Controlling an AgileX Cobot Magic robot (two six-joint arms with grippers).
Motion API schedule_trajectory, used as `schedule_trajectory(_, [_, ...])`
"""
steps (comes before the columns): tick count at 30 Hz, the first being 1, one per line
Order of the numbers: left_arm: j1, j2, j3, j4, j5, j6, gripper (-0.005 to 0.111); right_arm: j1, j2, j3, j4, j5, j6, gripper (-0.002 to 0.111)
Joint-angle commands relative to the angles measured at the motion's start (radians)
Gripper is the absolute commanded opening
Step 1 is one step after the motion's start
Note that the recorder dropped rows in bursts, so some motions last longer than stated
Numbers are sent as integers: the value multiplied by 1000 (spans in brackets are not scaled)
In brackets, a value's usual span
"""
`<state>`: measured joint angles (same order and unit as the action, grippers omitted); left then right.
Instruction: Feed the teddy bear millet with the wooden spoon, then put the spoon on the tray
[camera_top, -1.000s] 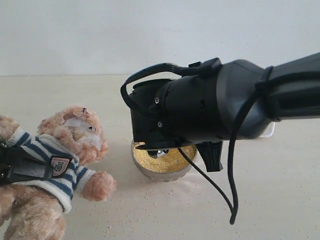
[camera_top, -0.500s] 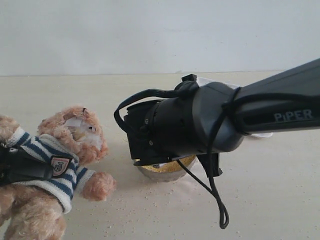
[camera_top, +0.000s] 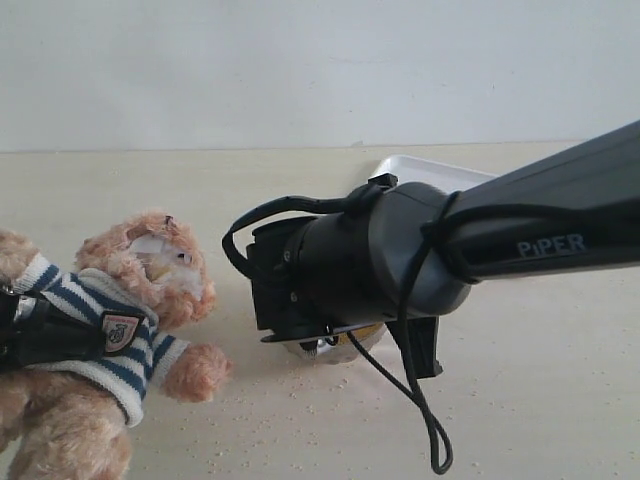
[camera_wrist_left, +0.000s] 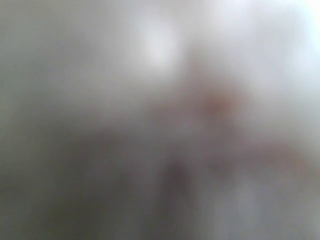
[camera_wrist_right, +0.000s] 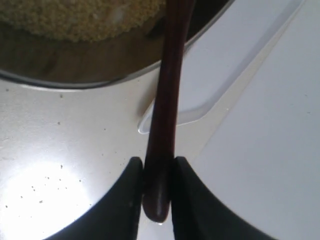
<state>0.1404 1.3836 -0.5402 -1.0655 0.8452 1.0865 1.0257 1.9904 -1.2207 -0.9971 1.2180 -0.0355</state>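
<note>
**A:** What are the right jaws doing?

**B:** They are clenching the tail end of the slim, dark reddish-brown wooden spoon (camera_wrist_right: 167, 100). Its far end is reaching over the rim of the round shiny metal bowl (camera_wrist_right: 75, 82), above the golden-yellow millet (camera_wrist_right: 85, 17). I cannot tell about the left jaws, because that camera is giving only blur.

**A:** What is worrying you?

**B:** With so little handle in the grip, I am fearing the spoon pivots and scatters grains across the beige table (camera_top: 550, 400). The fluffy pinkish-tan teddy bear (camera_top: 130, 300) is lying well apart. My arm is hiding the bowl, and the flat white tray (camera_top: 425, 172) is sitting just behind.
</note>
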Motion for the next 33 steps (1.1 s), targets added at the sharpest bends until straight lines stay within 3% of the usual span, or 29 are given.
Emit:
schedule_trajectory(1, [1,2,0,-14,11,7,6,9,-4,2,16,3,-24,9])
schedule_trajectory(33, [1,2,0,-14,11,7,6,12,-18,-19,225,3,-14,9])
